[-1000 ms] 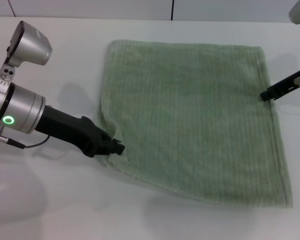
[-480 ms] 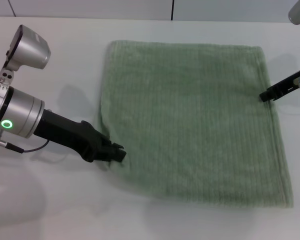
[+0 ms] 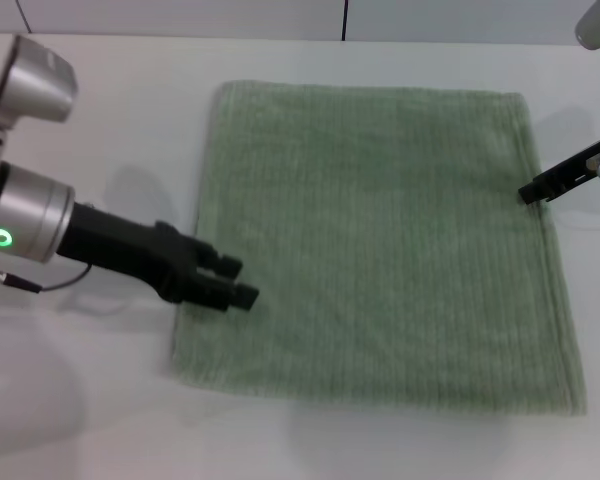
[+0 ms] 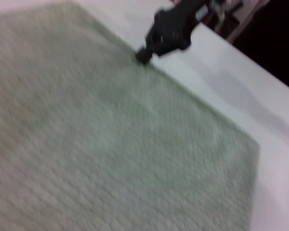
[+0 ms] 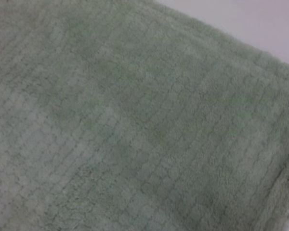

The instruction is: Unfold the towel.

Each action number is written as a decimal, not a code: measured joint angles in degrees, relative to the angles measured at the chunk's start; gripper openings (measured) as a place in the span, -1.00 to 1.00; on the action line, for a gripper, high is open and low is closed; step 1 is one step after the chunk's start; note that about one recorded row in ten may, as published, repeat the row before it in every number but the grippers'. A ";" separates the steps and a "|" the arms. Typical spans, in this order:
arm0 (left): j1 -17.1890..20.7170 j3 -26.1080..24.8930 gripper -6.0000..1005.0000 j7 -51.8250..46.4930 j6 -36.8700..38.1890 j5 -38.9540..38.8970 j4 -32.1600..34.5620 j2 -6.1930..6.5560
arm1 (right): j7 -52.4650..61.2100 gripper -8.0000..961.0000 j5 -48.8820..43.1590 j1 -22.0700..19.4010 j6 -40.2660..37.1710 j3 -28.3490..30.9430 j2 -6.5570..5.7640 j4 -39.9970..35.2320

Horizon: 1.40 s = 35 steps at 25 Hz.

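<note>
Towel (image 3: 380, 240) is lying flat and spread out on the white table (image 3: 130, 120), filling the middle and the 3 o'clock side of the head view; left gripper (image 3: 235, 281) sits over the towel's edge at roughly 8 o'clock, fingers parted a little with nothing between them; right gripper (image 3: 528, 192) is at the towel's 3 o'clock edge, tip right on the hem, and honestly can't tell if it's open or pinching the cloth.

The right gripper (image 3: 528, 192) is mostly cut off at the table's right edge; its finger spread is unreadable.
</note>
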 joint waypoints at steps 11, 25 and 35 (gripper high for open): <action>6.60 -0.20 0.30 8.74 -2.89 -22.66 4.45 -0.12 | 0.03 -0.98 0.00 0.22 -0.09 0.00 0.13 0.00; 10.74 -0.53 0.30 41.69 -24.72 -61.21 -20.79 -0.47 | 0.08 -0.98 0.00 0.35 0.51 0.00 0.25 -0.39; 10.33 -7.30 0.30 73.38 -31.19 -81.95 -32.99 -0.62 | 0.20 -0.99 0.02 -2.83 11.18 -5.31 6.22 -12.64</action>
